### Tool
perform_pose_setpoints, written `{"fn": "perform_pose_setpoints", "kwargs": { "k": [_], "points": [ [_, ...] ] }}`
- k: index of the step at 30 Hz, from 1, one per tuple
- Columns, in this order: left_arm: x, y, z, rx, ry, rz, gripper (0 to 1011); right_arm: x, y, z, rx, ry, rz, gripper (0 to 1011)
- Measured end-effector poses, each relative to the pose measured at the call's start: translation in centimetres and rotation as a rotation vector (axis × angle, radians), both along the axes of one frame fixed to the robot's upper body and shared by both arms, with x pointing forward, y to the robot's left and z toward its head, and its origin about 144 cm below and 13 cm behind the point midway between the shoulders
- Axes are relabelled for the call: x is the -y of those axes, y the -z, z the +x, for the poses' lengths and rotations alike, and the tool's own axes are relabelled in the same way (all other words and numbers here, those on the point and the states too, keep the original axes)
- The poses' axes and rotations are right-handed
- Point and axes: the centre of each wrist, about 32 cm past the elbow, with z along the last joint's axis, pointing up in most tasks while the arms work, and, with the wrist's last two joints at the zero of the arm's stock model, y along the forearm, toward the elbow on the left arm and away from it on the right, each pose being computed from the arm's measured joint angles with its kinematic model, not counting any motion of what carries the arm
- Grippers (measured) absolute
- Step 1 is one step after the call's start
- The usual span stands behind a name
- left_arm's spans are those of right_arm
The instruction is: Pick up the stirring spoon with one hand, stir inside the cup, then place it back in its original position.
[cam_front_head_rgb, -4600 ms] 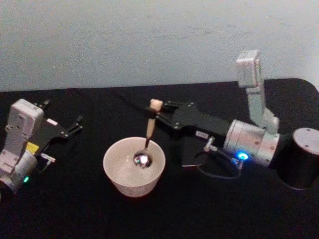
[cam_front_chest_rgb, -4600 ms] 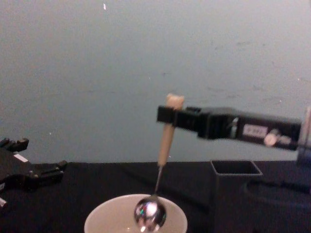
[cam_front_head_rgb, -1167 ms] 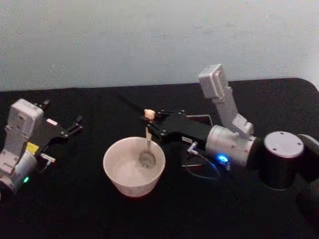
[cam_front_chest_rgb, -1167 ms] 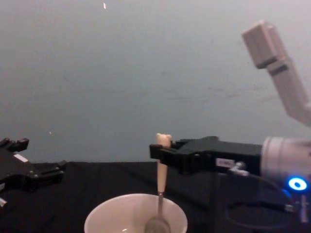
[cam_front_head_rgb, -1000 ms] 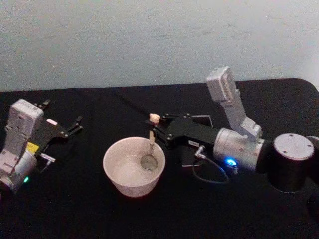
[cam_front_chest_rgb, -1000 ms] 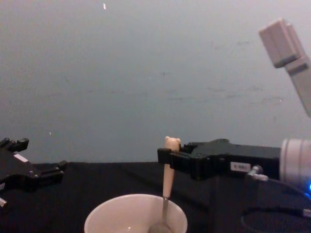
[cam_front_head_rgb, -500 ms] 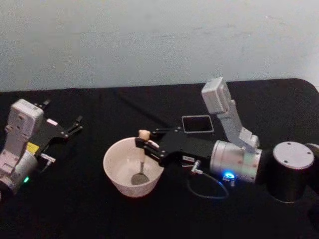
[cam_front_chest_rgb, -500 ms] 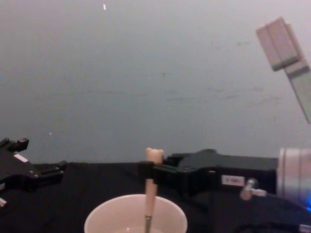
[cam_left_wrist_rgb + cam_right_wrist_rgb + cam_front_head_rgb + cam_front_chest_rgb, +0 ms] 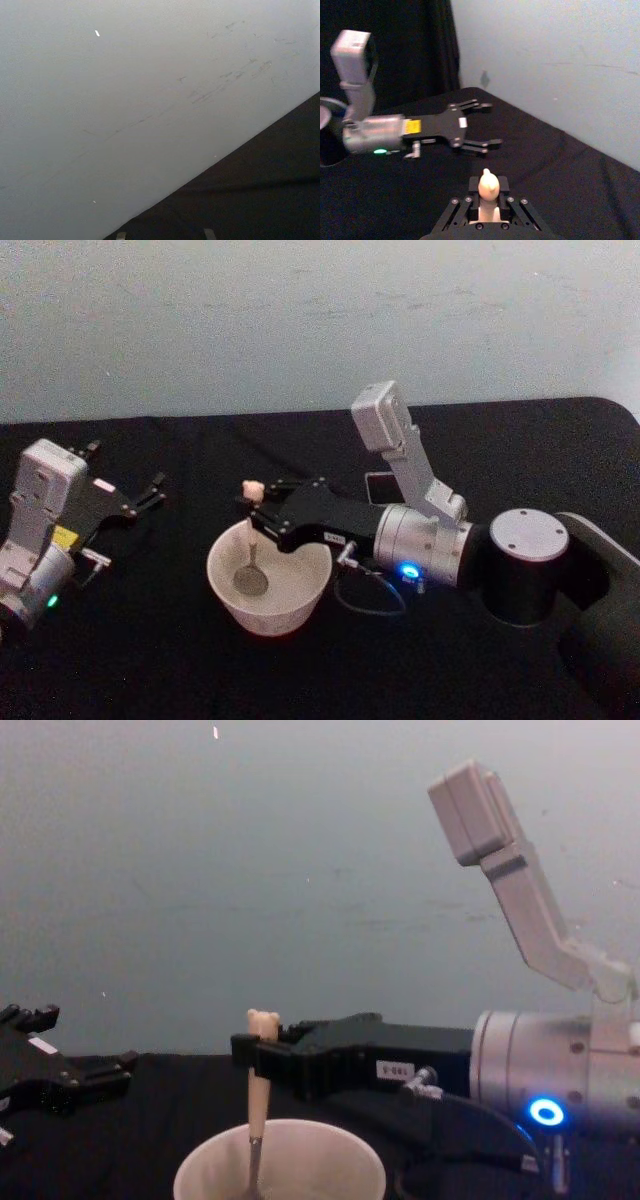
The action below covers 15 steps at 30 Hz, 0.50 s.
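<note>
The stirring spoon stands upright in the cream-white cup, its metal bowl low against the cup's left inner side. My right gripper is shut on the peach handle just below the bear head. In the chest view the handle rises out of the cup, held by the right gripper. The right wrist view shows the bear head sticking up between the fingers. My left gripper rests open at the far left of the table, apart from the cup, with its fingers spread.
A dark square holder sits behind the right arm, mostly covered by it. The black table runs back to a pale wall. The right arm's cable loops on the cloth beside the cup. Open cloth lies in front of the cup.
My right gripper has carried the spoon from the cup's right side across to its left side, and the arm has swung left with it. The left arm has not moved.
</note>
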Motion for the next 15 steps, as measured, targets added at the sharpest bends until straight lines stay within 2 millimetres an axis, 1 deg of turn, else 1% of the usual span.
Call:
{"fn": "perform_pose_setpoints", "kwargs": {
  "k": [5,8,15],
  "points": [
    [0.0,0.0,0.0,0.000,0.000,0.000,1001,0.2,-0.1,1.0,0.011,0.042,-0.003,214],
    [0.0,0.0,0.0,0.000,0.000,0.000,1001,0.6,-0.2,1.2,0.015,0.053,-0.006,214],
    [0.0,0.0,0.0,0.000,0.000,0.000,1001,2.6,-0.4,0.9,0.030,0.042,-0.032,214]
  ]
}}
